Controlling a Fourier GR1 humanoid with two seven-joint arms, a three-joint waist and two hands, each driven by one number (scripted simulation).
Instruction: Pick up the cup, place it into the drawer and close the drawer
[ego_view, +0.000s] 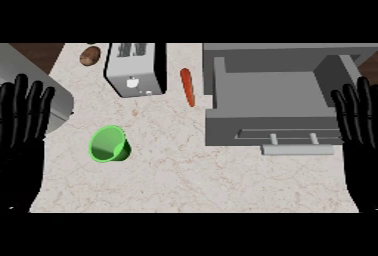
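A green cup lies tipped on its side on the marble counter, left of centre, its mouth facing up-left. The grey drawer stands pulled open at the right, its inside bare, with a handle on its front. My left hand rests open at the left edge, fingers up, well left of the cup. My right hand rests open at the right edge, fingers up, beside the drawer's front corner. Neither hand holds anything.
A silver toaster stands at the back, left of centre. An orange carrot lies between toaster and drawer. A brown potato sits at the back left. A grey rounded thing shows at far left.
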